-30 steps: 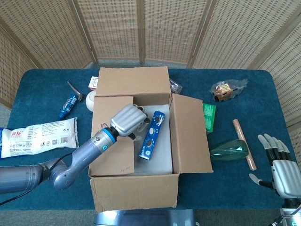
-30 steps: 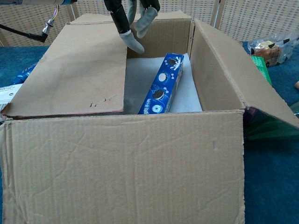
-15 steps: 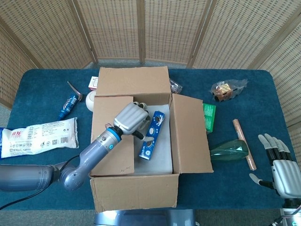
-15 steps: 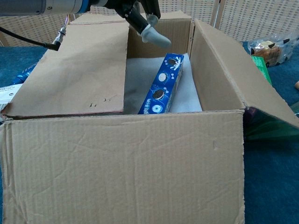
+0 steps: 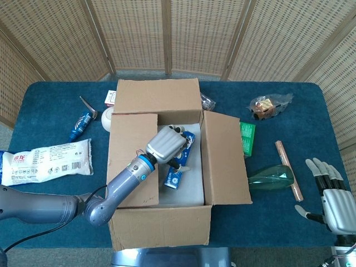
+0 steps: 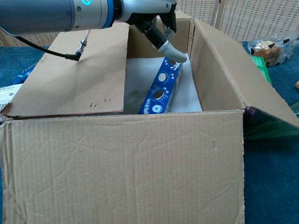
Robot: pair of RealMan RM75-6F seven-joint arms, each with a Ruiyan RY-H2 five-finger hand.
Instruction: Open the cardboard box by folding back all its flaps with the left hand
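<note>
Left hand (image 5: 167, 143) over cardboard box (image 5: 161, 228) — fingers apart, empty, above cookie pack (image 6: 163, 86).

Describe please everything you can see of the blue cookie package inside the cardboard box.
The blue cookie package is a long, narrow carton printed with dark sandwich cookies and white shapes. It lies flat on the pale lining of the cardboard box, its length running from front to back. The left hand hangs over its far end; contact cannot be told.

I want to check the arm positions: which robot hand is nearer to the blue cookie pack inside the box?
Left. The left robot hand hovers just over the blue cookie pack inside the box; the right robot hand is far away near the table's edge.
</note>
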